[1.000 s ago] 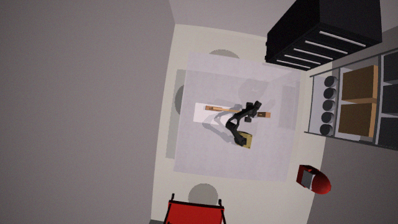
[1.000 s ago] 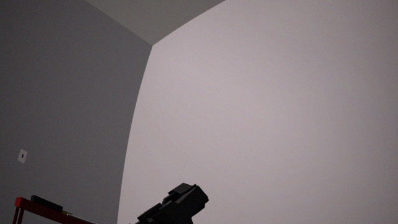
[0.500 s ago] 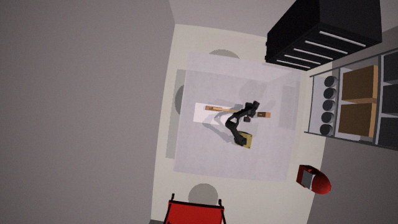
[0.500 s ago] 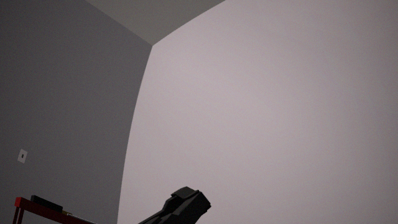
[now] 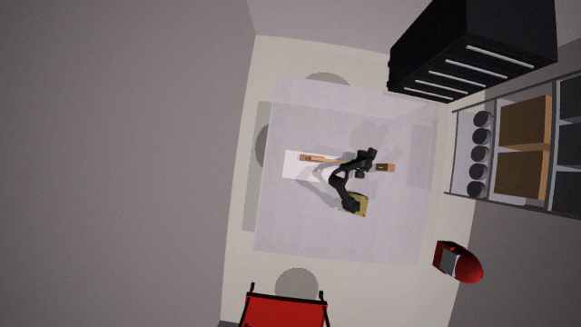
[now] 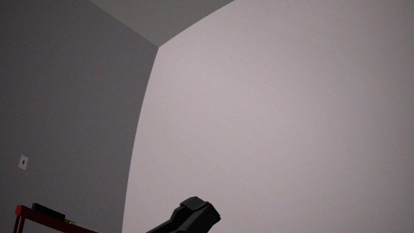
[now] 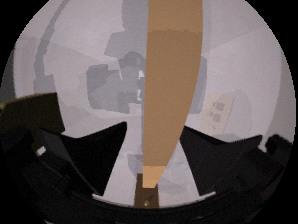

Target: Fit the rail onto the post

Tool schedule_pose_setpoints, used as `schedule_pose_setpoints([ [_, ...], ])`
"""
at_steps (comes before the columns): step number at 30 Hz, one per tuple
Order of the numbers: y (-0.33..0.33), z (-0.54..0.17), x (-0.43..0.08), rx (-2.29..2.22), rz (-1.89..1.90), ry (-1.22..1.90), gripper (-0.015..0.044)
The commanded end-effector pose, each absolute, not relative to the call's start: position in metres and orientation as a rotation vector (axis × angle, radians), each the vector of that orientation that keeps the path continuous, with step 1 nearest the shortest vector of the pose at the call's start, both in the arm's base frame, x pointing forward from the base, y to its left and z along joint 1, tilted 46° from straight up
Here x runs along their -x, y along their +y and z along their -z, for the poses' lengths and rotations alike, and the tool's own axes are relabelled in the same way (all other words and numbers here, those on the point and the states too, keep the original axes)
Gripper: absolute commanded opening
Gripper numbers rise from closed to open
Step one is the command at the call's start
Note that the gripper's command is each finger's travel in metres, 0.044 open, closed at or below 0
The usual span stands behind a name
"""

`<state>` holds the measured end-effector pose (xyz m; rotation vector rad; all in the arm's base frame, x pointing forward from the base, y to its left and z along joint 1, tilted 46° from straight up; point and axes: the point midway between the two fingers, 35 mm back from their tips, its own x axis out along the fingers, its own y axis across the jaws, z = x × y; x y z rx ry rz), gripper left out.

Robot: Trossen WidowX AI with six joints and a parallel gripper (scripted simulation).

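Rail (image 5: pixel 333 160) (image 7: pixel 172 90) straddled by open gripper (image 5: pixel 361 164) (image 7: pixel 152 125).
In the top view, block (image 5: pixel 302 158) is set toward the worktop's left edge, post (image 5: pixel 385 167) (image 7: pixel 139 192) toward its right.

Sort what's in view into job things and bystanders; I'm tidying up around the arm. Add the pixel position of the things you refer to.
For the job:
- long wooden bed rail (image 5: pixel 333 160) (image 7: pixel 172 75)
- low wooden footboard block (image 5: pixel 303 157)
- short wooden post (image 5: pixel 386 167) (image 7: pixel 140 195)
- black gripper (image 7: pixel 152 125)

Just about:
- black drawer cabinet (image 5: pixel 428 50)
- two brown boxes (image 5: pixel 522 123)
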<state>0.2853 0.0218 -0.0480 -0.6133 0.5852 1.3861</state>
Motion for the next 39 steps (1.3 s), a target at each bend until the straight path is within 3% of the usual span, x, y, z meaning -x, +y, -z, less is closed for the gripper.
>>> schedule_pose_setpoints([
  [1,0.0223,0.0479,-0.2856,0.609,-1.384,0.584,0.0230],
  [7,0.0223,0.0479,-0.2856,0.609,-1.384,0.584,0.0072],
  [15,0.0223,0.0479,-0.2856,0.609,-1.384,0.584,0.0000],
  [39,0.0173,0.0439,-0.2856,0.609,-1.384,0.585,0.0000],
])
